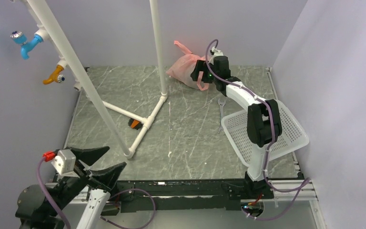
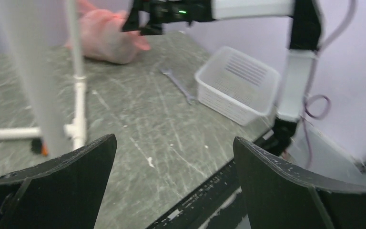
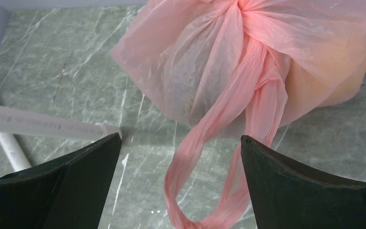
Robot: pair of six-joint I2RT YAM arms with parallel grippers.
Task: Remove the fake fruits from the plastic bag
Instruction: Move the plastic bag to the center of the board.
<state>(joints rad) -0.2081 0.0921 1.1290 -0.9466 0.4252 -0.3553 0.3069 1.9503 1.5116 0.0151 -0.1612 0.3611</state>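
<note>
Poised above the pink plastic bag (image 3: 267, 62) at the table's (image 1: 186, 129) far edge, fake fruits (image 3: 190, 81) dim inside, right gripper (image 3: 181, 138) spread empty, likely for its handle loop (image 3: 205, 157); left gripper (image 2: 175, 138) agape, moving.

I see open bench (image 1: 190, 138) between the pipe frame (image 1: 164, 98) and the wrench (image 1: 222, 114); the basket (image 1: 289, 128) blocks the right edge, the plastic bag (image 1: 183, 69) the far edge

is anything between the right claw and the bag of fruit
Nothing visible stands between the open right claw and the plastic bag. Its loop handle trails between the fingers. The fake fruits are wrapped inside, faint shapes through the pink film, so the bag itself is the only barrier.
</note>
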